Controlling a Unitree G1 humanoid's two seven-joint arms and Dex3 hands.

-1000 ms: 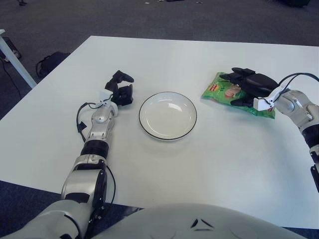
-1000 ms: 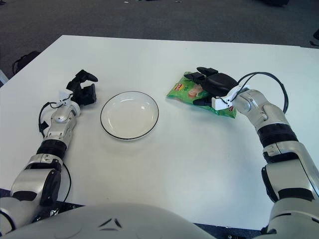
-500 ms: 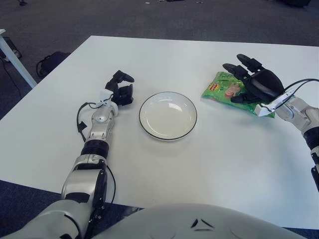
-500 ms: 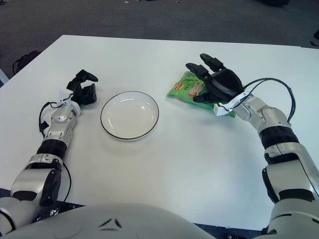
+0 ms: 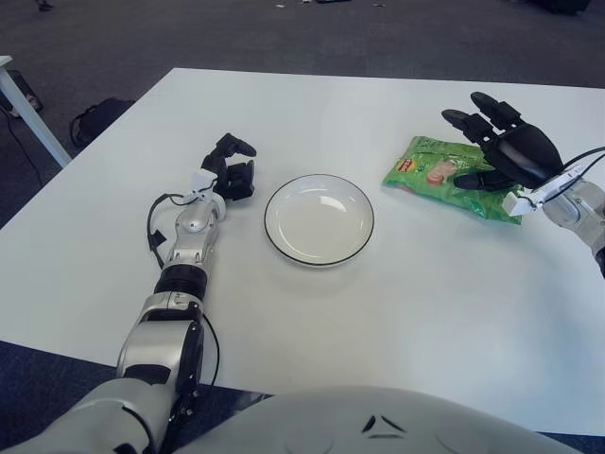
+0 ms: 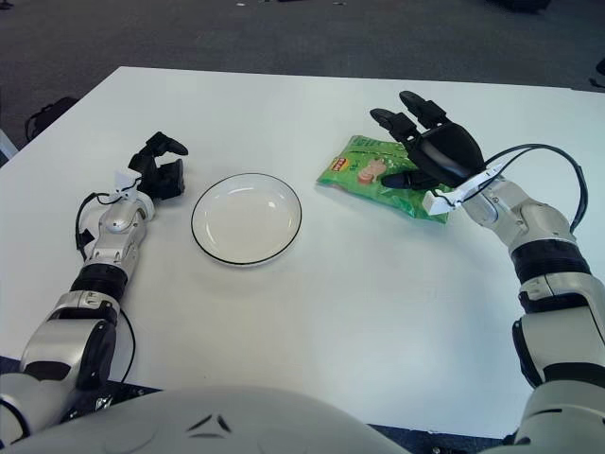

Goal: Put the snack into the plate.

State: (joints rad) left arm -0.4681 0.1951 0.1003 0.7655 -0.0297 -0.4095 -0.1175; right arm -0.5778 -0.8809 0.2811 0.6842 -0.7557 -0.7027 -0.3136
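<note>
Flanking plate [image 5: 319, 219]: snack [image 5: 444, 178], left hand [image 5: 230, 177]

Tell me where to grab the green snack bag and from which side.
Grip the snack bag across its right half, coming from above on the right, where the open right hand hovers. The bag lies flat, so its puffed middle probably pinches easiest.

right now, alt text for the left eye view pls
The right hand, fingers spread, hovers over the right part of a green snack bag on a white table. An empty white plate sits left of the bag, the left hand beyond it.
</note>
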